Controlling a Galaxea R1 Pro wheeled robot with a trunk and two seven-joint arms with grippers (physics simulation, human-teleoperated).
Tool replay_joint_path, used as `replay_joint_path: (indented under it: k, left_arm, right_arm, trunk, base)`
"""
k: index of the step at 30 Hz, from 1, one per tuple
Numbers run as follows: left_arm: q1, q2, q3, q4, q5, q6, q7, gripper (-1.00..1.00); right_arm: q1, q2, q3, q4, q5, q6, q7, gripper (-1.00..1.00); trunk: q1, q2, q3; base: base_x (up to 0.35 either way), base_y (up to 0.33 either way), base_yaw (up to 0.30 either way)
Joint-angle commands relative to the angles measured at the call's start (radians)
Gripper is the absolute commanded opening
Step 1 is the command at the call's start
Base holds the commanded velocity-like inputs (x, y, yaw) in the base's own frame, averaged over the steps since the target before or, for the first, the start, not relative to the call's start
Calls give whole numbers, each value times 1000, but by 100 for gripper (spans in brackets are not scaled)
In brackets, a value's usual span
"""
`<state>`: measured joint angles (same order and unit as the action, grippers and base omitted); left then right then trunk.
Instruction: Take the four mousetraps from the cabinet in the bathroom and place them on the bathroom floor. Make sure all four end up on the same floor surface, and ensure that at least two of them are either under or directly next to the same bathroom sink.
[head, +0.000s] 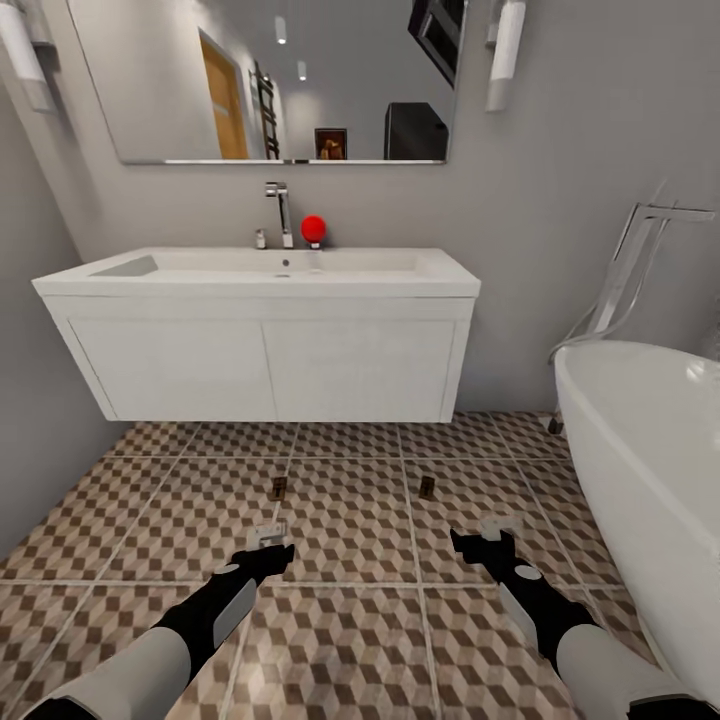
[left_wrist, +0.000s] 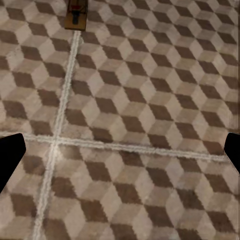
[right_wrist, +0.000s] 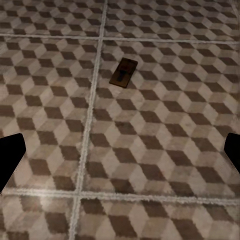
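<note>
- One mousetrap (head: 279, 488) is cut off at the frame edge in the left wrist view (left_wrist: 76, 14); its wire is hard to make out.
- No writing is readable anywhere.
- Second mousetrap (head: 427, 488) (right_wrist: 123, 72) lies flat on the bathroom floor (head: 350, 560), well apart from the first, both just in front of the sink (head: 270, 275).
- A bathtub (head: 650, 450) stands at the right; a red ball (head: 313, 228) sits beside the tap (head: 280, 212).
- Left gripper (head: 268, 540) and right gripper (head: 490, 535) hover over tiles, jaws spread wide, holding nothing.

White bathtub (head: 650, 450) at right, wall mirror (head: 270, 80), red ball (head: 313, 228) beside the tap.
</note>
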<state>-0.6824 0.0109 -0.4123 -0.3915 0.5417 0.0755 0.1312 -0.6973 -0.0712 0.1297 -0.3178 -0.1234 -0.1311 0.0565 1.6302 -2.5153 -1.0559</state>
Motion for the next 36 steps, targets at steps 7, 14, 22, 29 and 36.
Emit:
replay_joint_path:
  k: [7,14,22,29,36]
  left_arm:
    - [0,0,-9,-3,7,4,8,100]
    - [0,-1,-10,-3,7,4,8,100]
    - [0,-5,-11,-3,7,4,9,100]
    - [0,-4,-11,-3,7,4,9,100]
    - [0,-5,-12,-3,7,4,8,100]
  right_arm:
    - [-1,-1,7,1,-11,-4,2,100]
    - [-1,-1,7,2,-11,-4,2,100]
    - [-1,-1,7,2,-11,-4,2,100]
    - [-1,-1,7,2,-11,-4,2,100]
    - [-1,-1,8,2,-12,-4,3,100]
  trunk:
    - [-3,1,26]
    - [-6,3,53]
    - [-10,5,84]
    - [-13,6,111]
    - [-16,8,138]
  base:
    - [0,0,0]
    - [0,0,0]
    - [0,0,0]
    - [0,0,0]
    - [0,0,0]
